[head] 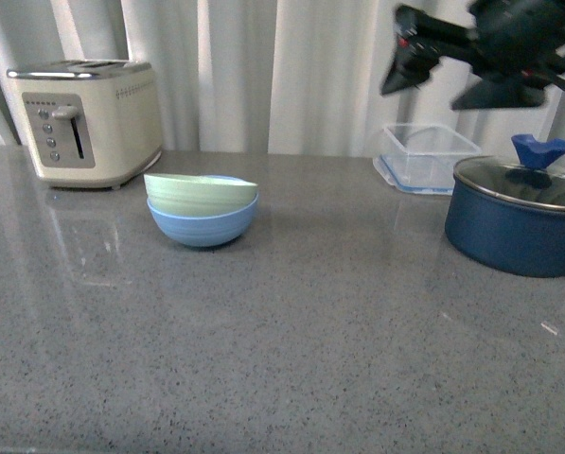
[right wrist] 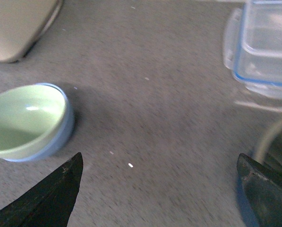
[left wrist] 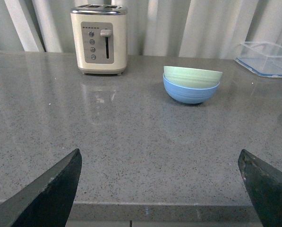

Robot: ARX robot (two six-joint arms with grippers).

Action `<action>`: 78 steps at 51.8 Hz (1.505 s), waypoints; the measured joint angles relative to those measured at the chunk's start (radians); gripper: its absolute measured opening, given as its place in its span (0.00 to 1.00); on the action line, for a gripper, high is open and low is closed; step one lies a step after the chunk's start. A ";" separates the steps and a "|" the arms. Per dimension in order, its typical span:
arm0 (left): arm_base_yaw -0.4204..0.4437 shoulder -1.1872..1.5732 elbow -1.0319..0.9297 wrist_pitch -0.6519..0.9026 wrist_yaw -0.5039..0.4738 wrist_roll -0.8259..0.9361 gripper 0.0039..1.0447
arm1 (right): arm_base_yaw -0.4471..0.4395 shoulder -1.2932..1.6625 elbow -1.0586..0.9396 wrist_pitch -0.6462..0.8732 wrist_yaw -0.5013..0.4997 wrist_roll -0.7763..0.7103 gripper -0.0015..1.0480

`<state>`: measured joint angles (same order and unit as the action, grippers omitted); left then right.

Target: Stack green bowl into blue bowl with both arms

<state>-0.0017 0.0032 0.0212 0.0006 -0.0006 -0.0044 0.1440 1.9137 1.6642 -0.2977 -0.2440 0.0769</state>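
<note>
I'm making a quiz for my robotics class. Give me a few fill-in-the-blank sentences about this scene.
1. The green bowl sits inside the ____ bowl.
2. The cream appliance behind the bowls is a ____.
3. The navy pot is covered by a ____ lid.
4. Both hands, left and right, are ____.

Missing words: blue; toaster; glass; open

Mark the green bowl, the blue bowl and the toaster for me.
green bowl point(head: 199, 195), front view, on its outer wall above the blue rim.
blue bowl point(head: 203, 228), front view, on its ridged lower side.
toaster point(head: 121, 118), front view, on its cream side panel.
</note>
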 joint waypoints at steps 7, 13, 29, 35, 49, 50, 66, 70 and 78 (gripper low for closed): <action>0.000 0.000 0.000 0.000 0.000 0.000 0.94 | -0.110 -0.233 -0.324 0.068 0.053 -0.010 0.90; 0.000 0.000 0.000 0.000 0.000 0.000 0.94 | -0.187 -0.423 -0.551 0.090 0.085 -0.011 0.90; 0.000 0.000 0.000 0.000 0.000 0.000 0.94 | -0.266 -0.953 -1.064 0.028 0.194 -0.056 0.90; 0.000 0.000 0.000 0.000 0.000 0.000 0.94 | -0.261 -1.012 -1.304 0.601 0.137 -0.065 0.70; 0.000 0.000 0.000 0.000 0.000 0.000 0.94 | -0.182 -1.156 -1.493 0.879 0.235 -0.072 0.25; 0.000 0.000 0.000 0.000 0.000 0.000 0.94 | -0.171 -1.165 -1.502 0.875 0.239 -0.072 0.22; 0.000 0.000 0.000 0.000 0.000 0.000 0.94 | -0.148 -1.328 -1.587 0.798 0.243 -0.076 0.01; 0.000 0.000 0.000 0.000 0.000 0.000 0.94 | -0.148 -1.366 -1.598 0.774 0.243 -0.076 0.01; 0.000 0.000 0.000 0.000 0.000 0.000 0.94 | -0.148 -1.432 -1.617 0.727 0.243 -0.076 0.01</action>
<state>-0.0017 0.0032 0.0212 0.0006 -0.0010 -0.0044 -0.0036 0.4820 0.0471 0.4297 -0.0006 0.0010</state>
